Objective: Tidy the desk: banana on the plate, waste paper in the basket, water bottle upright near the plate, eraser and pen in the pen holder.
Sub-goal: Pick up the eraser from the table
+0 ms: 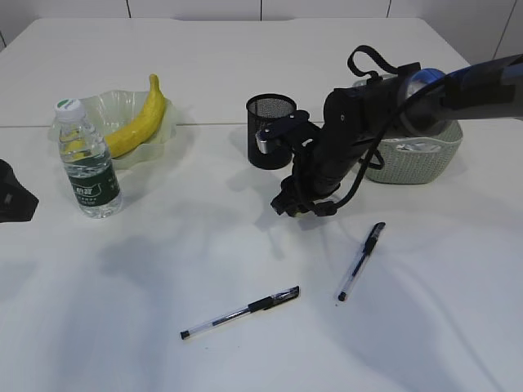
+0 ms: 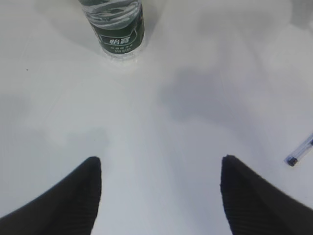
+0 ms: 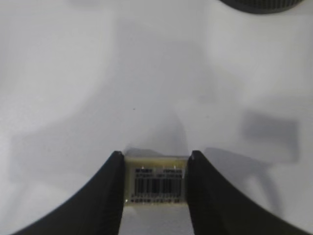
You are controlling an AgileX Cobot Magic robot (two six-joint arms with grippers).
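The exterior camera looks down at a slant across the worktop point(image 1: 245, 343). Both wrist cameras face down, close to it; the left shares the water bottle point(image 2: 114, 24) with the exterior view.

The white table point(image 1: 245, 343) has lots of bare room at the front left and along the far edge. Two black-and-clear pens lie in the front middle, one point(image 1: 241, 311) low and one point(image 1: 361, 261) to its right, with a gap between them. The black right arm point(image 1: 351, 131) stretches across the middle, blocking the way between the round black mesh pen holder point(image 1: 270, 122) and the pale woven plastic basket point(image 1: 417, 159). The clear water bottle with green label point(image 1: 86, 163) stands just beside the clear green plate point(image 1: 122, 106), so that corner is crowded.
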